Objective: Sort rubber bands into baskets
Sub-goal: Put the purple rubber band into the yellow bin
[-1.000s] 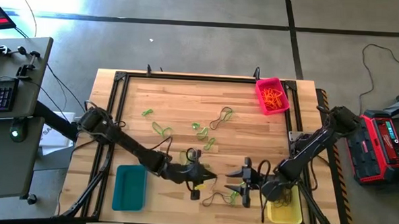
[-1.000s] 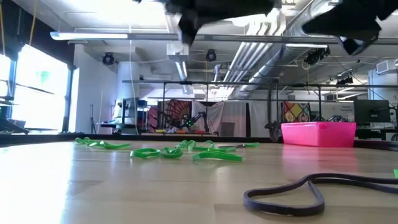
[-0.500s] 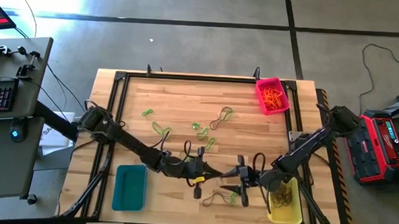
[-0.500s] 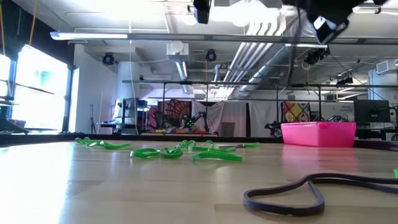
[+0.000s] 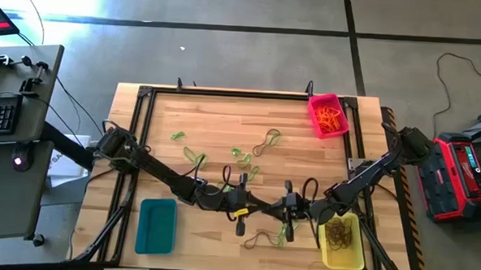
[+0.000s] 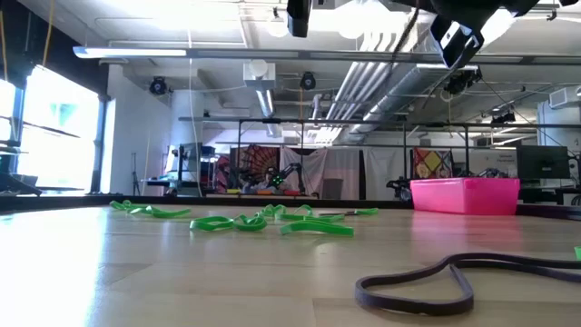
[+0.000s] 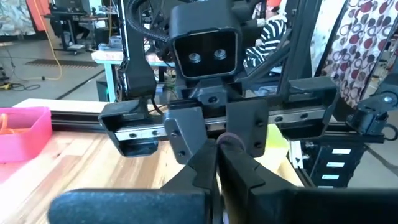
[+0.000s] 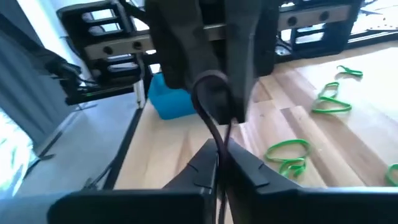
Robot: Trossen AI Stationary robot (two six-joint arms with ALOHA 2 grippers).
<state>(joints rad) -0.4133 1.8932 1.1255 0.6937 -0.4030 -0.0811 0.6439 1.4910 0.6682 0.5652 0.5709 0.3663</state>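
Observation:
A dark rubber band (image 8: 211, 93) is held above the table's near middle between my two grippers, which meet tip to tip. My left gripper (image 5: 259, 207) and my right gripper (image 5: 275, 208) are both shut on it. Green bands (image 5: 195, 156) and a dark band (image 5: 269, 138) lie flat on the wood farther back. Another dark band (image 5: 259, 238) and a green one (image 5: 283, 234) lie near the front edge. The pink basket (image 5: 328, 114) holds orange bands, and the yellow basket (image 5: 342, 241) holds dark ones. The teal basket (image 5: 156, 225) stands at the front left. My left gripper pinches one end of the dark band between its two fingers, and the band's loop (image 8: 210, 84) bulges out at their tips. The fingers lie level, coming from the table's left. The band is lifted clear of the table. My right gripper pinches the band's other end (image 8: 220, 148) between its fingertips (image 8: 202, 163). The fingers lie level and come from the table's right, facing the left gripper. The band spans the short gap between the two grippers, clear of the table.
A black rail (image 5: 226, 93) frames the wooden table. There is bare wood along the far side and the left half (image 5: 217, 122). Beyond the table are a red case (image 5: 458, 173) on the floor at the right and a desk with a keyboard (image 5: 1, 112) at the left.
My right gripper has moved toward the table's left until it met the left gripper, and it has shut on the dark band held there. My left gripper has shifted slightly toward the right and stays shut on the band.

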